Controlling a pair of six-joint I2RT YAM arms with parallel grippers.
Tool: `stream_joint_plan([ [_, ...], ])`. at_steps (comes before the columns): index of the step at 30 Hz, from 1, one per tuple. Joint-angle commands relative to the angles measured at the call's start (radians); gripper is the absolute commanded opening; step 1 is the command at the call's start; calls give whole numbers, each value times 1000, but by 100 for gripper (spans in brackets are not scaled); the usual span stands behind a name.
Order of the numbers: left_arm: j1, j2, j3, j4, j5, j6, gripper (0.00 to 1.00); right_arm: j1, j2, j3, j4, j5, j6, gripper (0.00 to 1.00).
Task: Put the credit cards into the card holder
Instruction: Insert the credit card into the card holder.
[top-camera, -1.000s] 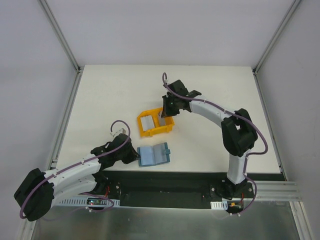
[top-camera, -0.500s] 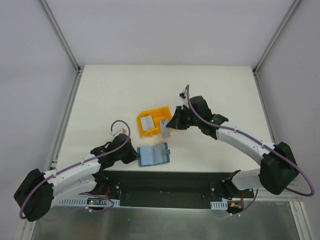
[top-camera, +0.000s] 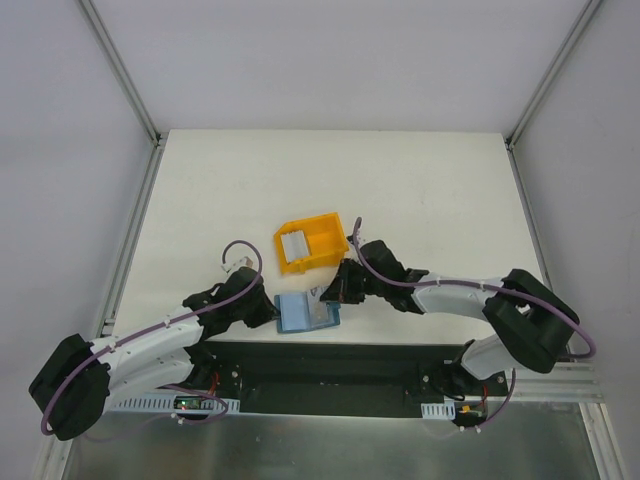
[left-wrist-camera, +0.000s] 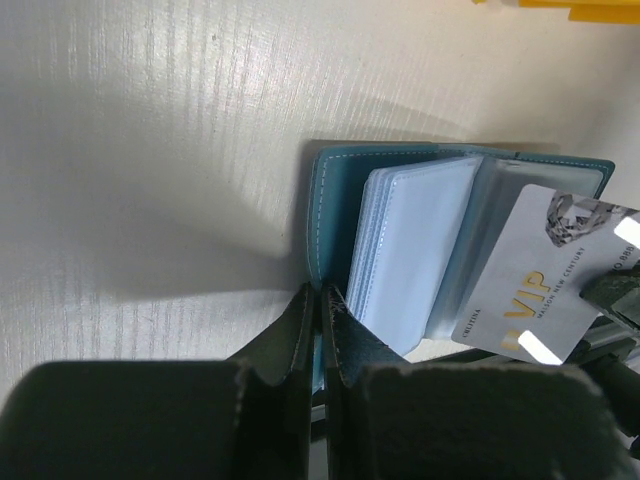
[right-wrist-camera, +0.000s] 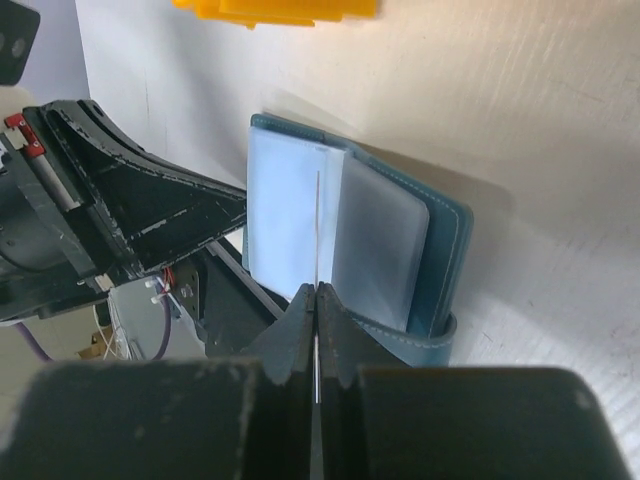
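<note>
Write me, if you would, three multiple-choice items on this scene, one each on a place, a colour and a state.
1. In the top view, where is the yellow bin relative to the card holder?
A. Higher in the picture
B. Lower in the picture
C. Resting on top of it

2. What colour is the "VIP" lettering on the held credit card?
A. Red
B. Gold
C. Green

3. What state is the right tool in?
A. Open above the bin
B. Shut on the bin's rim
C. Shut on the credit card

Answers:
1 A, the bin sits above the open holder in the top view, apart from it.
2 B, the left wrist view shows gold letters on the silver card.
3 C, the right wrist view shows the tool closed on the card, seen edge-on over the open holder.
</note>
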Motion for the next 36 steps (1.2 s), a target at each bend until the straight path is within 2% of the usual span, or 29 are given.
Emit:
stream_joint_plan([
  [1, -5, 13, 11, -29, -14, 11, 0, 4, 39, -9, 133, 1, 41, 0],
  [16, -5, 21, 5, -29, -17, 5, 0, 5, 142, -78, 260, -34, 95, 1],
  [28, -3, 35, 9, -28, -13, 3, 0, 8, 223, -73, 340, -53, 113, 0],
  [36, -5, 24, -1, -28, -13, 0, 0, -10, 196, -78, 329, -10, 87, 0],
])
